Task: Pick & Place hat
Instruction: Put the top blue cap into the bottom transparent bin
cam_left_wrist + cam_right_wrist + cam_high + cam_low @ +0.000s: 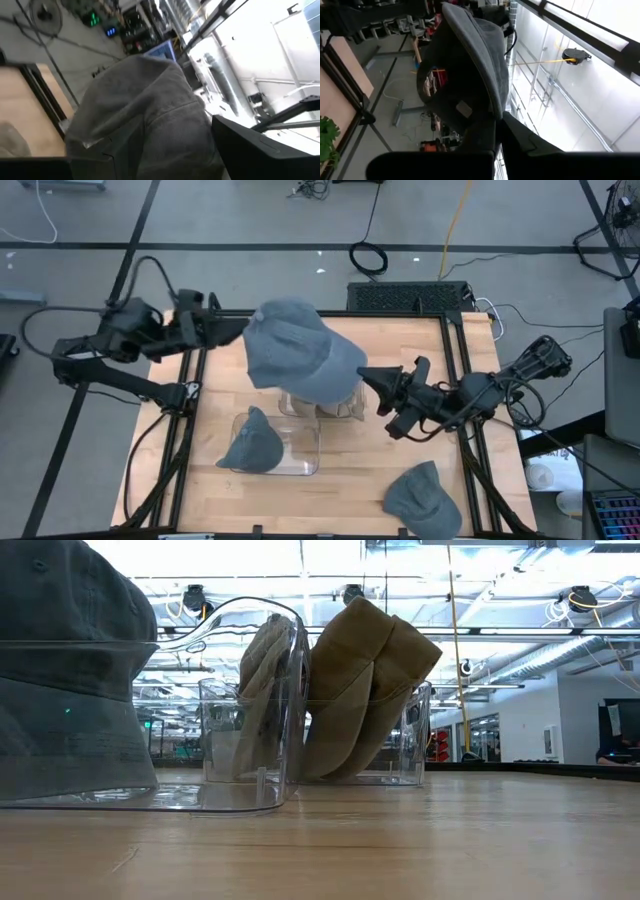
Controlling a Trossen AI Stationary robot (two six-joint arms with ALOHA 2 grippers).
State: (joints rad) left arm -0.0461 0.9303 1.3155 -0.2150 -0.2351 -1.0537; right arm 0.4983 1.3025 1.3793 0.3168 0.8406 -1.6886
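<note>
Blue-grey hat [298, 350] held in the air above the far clear bin [345, 408], which stands mid-worktop [400, 360]. Only the right arm has hold of it. Left gripper [243, 330] meets the hat's edge on the side away from the right arm, and the left wrist view shows cloth bunched against its fingers, but it is still part open, not yet clenched on the hat. Right gripper [364, 375] comes in from the opposite side at the brim; its wrist view shows the brim pinched between the fingers, clamped on the hat.

Low view: the far bin already holds tan caps [365, 690] standing on edge. The near clear bin [300, 452], just beside the far one, holds a grey hat [250, 442]. Another grey hat [422, 500] lies loose on the worktop, well apart from the far bin.

Step in hand, as I judge it: handover, hat lifted and held by the right arm over the bin. Next move likely calls for closing the left gripper on the hat, then letting go with the right.
</note>
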